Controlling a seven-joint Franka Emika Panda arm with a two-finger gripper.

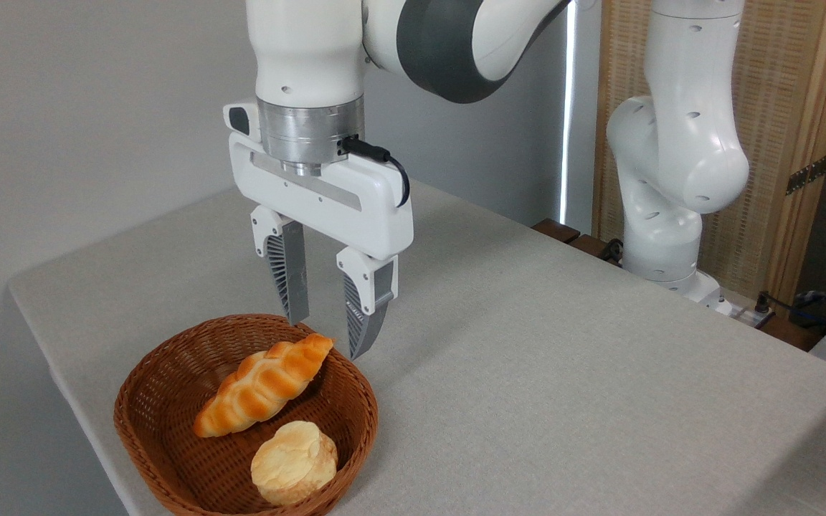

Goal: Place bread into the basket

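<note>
The bread [264, 385], a long golden-orange braided loaf, lies inside the reddish-brown wicker basket [162, 380] at the table's near left corner. One tapered end leans up toward the basket's far rim. My gripper [327, 337] hangs just above that far rim, open, its two fingers apart with nothing between them. The loaf's upper tip sits just below and between the fingertips, not touching them as far as I can see.
A pale round flaky bun [294, 461] lies in the basket in front of the loaf. The grey cloth-covered table [563, 373] stretches to the right. The arm's white base [671, 236] stands at the far right edge, with cables [814, 308] beside it.
</note>
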